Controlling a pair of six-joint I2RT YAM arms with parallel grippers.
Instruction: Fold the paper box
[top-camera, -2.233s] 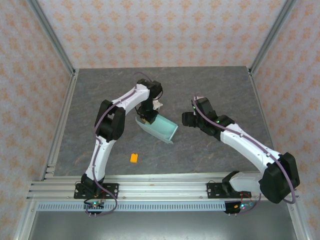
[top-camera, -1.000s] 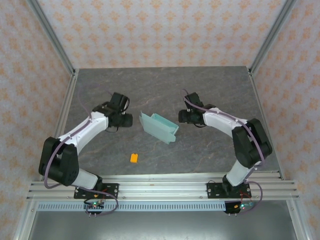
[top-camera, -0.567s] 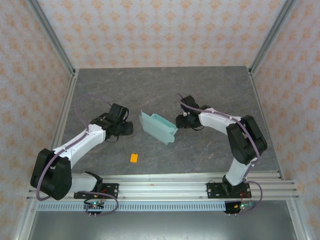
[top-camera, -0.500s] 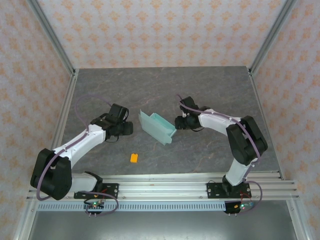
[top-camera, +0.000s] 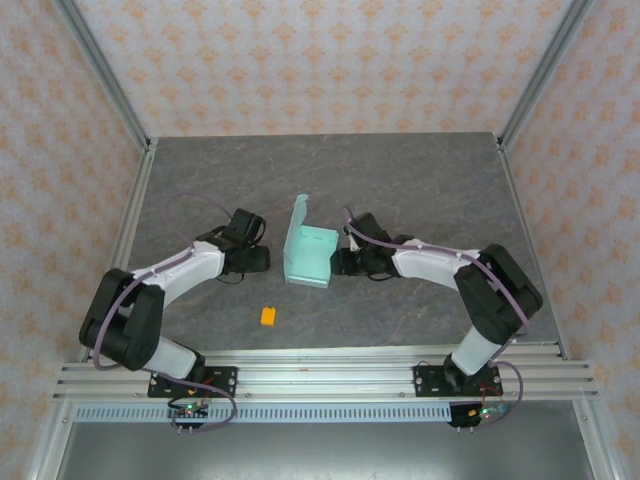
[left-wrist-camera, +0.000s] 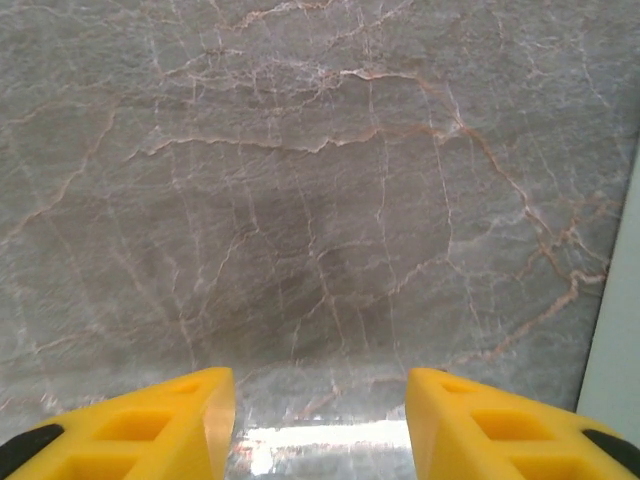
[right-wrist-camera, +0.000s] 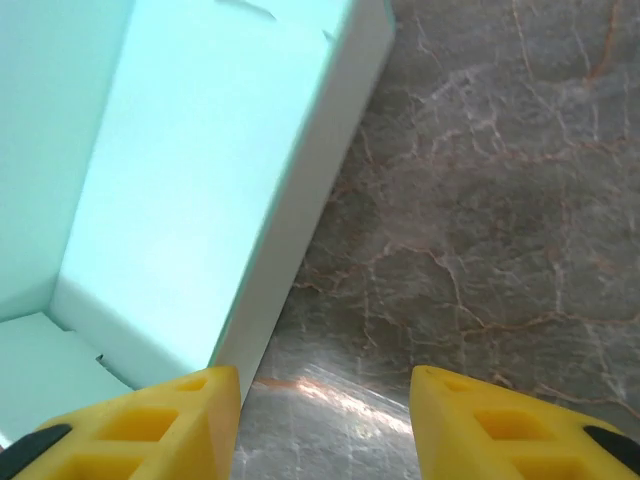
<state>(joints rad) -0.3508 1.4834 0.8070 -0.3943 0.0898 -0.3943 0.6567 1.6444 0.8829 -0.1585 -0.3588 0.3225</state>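
**Top view, read left to right.** At centre-left the left gripper (top-camera: 262, 260) lies low over the grey marble table (top-camera: 420, 170), pointing toward the box and stopping just short of it. In its wrist view the yellow fingers (left-wrist-camera: 140, 420) stand apart with only bare table between them. A pale strip at the right edge of that view is probably the box wall.

At lower centre the small orange block (top-camera: 268, 316) lies apart from everything else.

At the centre of the frame the paper box (top-camera: 312, 260) rests on the table as an open mint-teal tray. One flap (top-camera: 298, 214) stands upright on its upper-left side.

Just right of centre the right gripper (top-camera: 337, 262) sits at the box's right wall, and whether it touches cannot be told. In its wrist view the jaws are apart and hold nothing, and the box's near wall runs down toward the left finger (right-wrist-camera: 150, 415).

**Step in hand, as judged:** the tray is being lined up from both sides before the upright flap is folded over.

**To do it well:**
- Brace one wall lightly, because thin card buckles under a hard push.
- Press the flap along its crease rather than at its free edge.
- Keep the tray flat on the table so it does not slide or tip
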